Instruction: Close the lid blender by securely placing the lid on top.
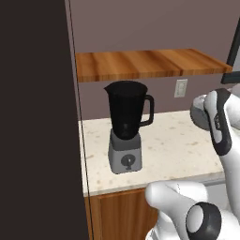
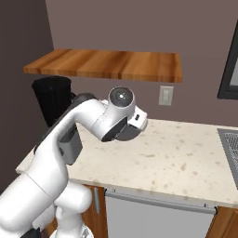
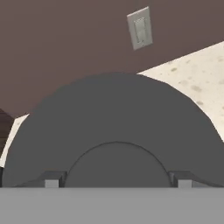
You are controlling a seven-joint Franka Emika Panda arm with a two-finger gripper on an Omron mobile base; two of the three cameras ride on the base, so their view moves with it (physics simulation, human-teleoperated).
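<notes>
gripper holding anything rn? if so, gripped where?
Yes, the lid. The gripper is closed on it, one fingertip on each side of its raised central knob. The blender jar is open on top.

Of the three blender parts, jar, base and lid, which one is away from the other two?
The lid, the round dark grey disc gripped in the claw. The black jar stands on the grey base, its top open.

Place: a rendered home kitchen.
Worktop: a pale speckled stone counter (image 1: 187, 140) over brown wooden cabinet fronts (image 1: 122, 213).
Wall: a mauve-grey wall with a white power socket plate (image 2: 165, 95).
Shelf: a floating warm-brown wooden shelf (image 1: 145, 63) above the counter.
Appliance: a black-jarred blender on a grey boxy base (image 1: 125, 126) on the counter.
</notes>
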